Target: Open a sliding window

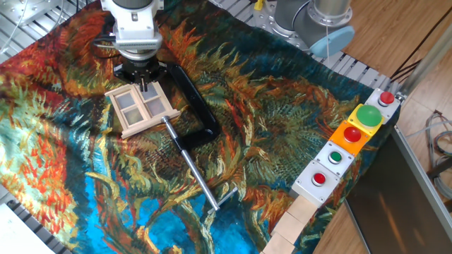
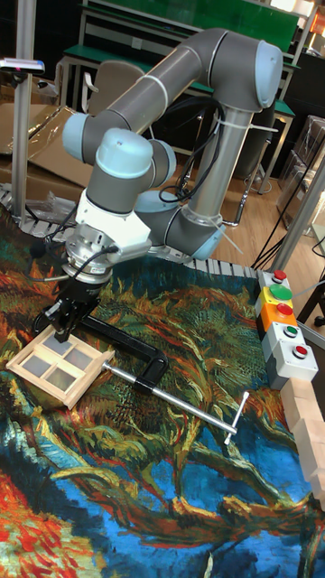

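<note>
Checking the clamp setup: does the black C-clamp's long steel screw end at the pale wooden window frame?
Yes. In the fixed view the steel screw of the black C-clamp runs up to a corner of the pale wooden window frame.

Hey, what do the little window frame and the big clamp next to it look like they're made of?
The window frame looks like pale, unpainted wood: a light tan matte surface. Its panes look frosted, probably plastic, though that's unclear. The clamp looks like metal: a black body, likely painted or coated, and a long shiny bare steel screw that catches the light.
</note>
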`<state>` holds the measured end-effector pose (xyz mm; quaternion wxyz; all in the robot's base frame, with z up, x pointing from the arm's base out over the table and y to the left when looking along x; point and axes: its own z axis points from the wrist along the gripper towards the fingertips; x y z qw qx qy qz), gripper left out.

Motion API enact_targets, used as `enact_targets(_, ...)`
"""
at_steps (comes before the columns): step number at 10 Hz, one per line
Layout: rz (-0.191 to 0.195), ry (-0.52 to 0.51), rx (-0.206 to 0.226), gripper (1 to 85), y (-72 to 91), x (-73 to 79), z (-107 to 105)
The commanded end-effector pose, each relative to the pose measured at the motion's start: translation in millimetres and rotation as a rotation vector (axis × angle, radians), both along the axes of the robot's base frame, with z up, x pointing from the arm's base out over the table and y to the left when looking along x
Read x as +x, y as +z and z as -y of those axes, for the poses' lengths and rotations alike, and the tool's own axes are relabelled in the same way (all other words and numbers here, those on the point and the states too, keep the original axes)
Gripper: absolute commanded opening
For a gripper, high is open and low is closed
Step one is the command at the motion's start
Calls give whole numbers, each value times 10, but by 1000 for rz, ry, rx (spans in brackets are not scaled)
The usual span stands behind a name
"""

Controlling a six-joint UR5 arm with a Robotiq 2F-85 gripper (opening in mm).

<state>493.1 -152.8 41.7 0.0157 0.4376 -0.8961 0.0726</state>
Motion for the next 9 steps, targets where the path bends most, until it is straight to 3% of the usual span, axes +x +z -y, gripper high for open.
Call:
enact_targets(1,3,14,18,137,-123,70,-61)
enact_targets(3,9,17,17,117,-183,9,5)
enact_targets(5,1,6,26,13,-174,-56,14)
enact_targets(7,-8,14,40,37,-179,-76,-21)
enact_targets(9,-8,50,18,37,-172,-65,31)
